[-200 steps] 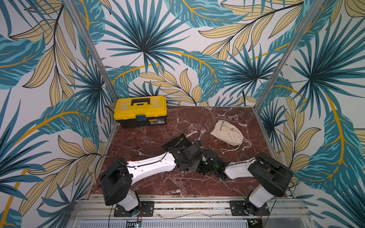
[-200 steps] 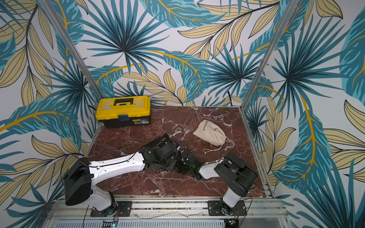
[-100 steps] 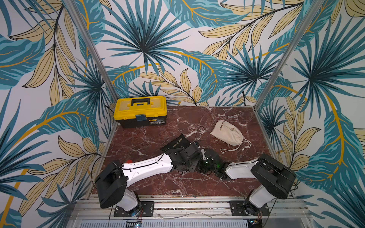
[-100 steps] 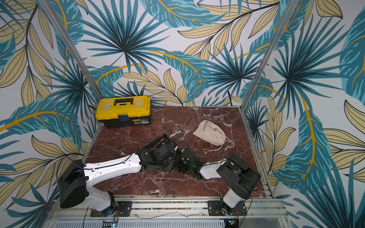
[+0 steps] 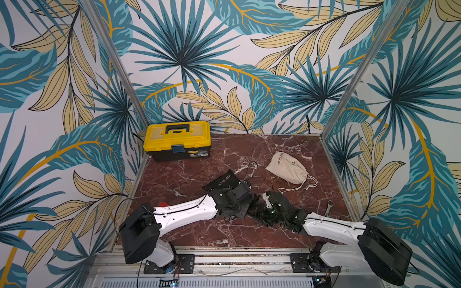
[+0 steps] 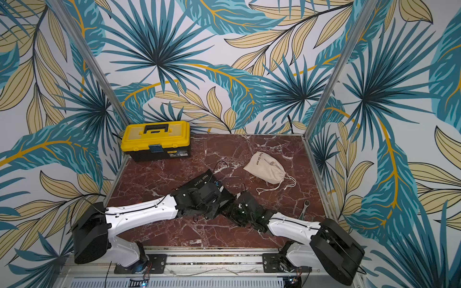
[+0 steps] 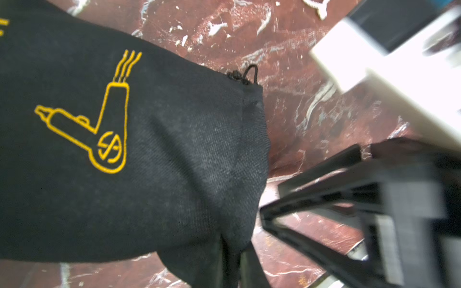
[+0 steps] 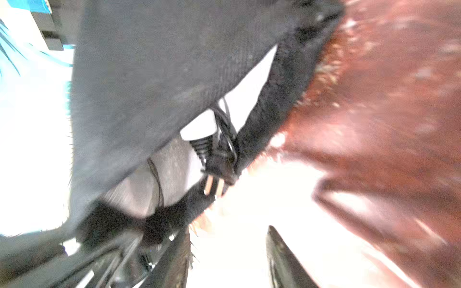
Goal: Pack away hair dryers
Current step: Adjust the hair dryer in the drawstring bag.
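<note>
Here, both top views show a red marble table (image 5: 199,232) with your two arms meeting just on the 6 o'clock side of centre. A black bag (image 5: 222,180) printed "Hair Dryer" lies at the centre, its mouth turned toward 4 o'clock.

In the right wrist view that mouth gapes. The white dryer (image 8: 199,126) sits inside it, handle end outward, and its black cord (image 8: 224,119) loops at the opening. The plug (image 8: 214,184) rests on the hem with its two prongs poking out.

The right gripper (image 8: 228,232) hovers just outside the mouth, jaws apart and holding nothing. The left gripper (image 7: 233,264) sits at the bag's rim, where cloth bunches down between its fingers. You cannot tell whether they grip the cloth or merely flank it.

A beige bag (image 5: 287,167) lies at 2 o'clock, bulging, with its drawstring (image 5: 303,185) trailing loose. It probably holds the pink dryer, which is nowhere in view. A yellow toolbox (image 5: 178,139) stands at 11 o'clock and a wrench (image 5: 328,207) lies at 4 o'clock. Both look irrelevant.

The step in hand looks like finishing the black bag, with the dryer in but the bag not closed. Your next move likely calls for nudging the plug past the hem. After that, hold the rim steady with one gripper while the other draws the cord tight, without dragging the dryer out.
</note>
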Robot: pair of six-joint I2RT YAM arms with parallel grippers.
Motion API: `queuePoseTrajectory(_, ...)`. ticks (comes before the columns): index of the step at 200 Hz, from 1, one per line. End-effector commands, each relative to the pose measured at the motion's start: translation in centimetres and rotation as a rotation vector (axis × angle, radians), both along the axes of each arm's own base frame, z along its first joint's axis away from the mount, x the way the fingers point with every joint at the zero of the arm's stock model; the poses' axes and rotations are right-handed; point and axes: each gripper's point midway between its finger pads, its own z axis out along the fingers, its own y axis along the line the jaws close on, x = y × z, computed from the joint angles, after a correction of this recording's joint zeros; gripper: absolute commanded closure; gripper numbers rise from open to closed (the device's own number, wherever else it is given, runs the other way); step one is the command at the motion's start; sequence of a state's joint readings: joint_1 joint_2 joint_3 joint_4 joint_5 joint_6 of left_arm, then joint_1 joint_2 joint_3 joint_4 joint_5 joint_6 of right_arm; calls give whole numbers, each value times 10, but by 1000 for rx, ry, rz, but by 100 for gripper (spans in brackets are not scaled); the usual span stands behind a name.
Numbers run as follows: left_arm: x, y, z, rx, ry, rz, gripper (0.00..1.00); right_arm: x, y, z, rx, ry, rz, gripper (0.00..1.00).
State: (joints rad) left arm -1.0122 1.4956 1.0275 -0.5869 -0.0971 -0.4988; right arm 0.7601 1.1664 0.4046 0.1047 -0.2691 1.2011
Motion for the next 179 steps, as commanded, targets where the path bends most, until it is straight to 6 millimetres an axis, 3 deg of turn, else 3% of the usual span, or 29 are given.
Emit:
queuePoseTrajectory(1,-1,8,10,-30,-26,24,63,-24,-37,-22,-161,47,2,50)
queuePoseTrajectory(31,-5,14,19,-47,-41,22,39,-18,-79,-15,-188,10,-150,48)
queuePoseTrajectory(66,-12,32,16,-4,-49,50,27,11,-103,-2,-146,-39,-291,48)
queuePoseTrajectory(106,-32,53,11,-14,-31,64,24,57,-81,2,-116,-52,-248,49)
queuePoseTrajectory(148,-53,69,-9,5,11,35,25,79,-71,1,-101,-35,-240,49)
queuePoseTrajectory(179,-62,73,-20,38,11,7,36,90,-73,-6,-94,3,-256,49)
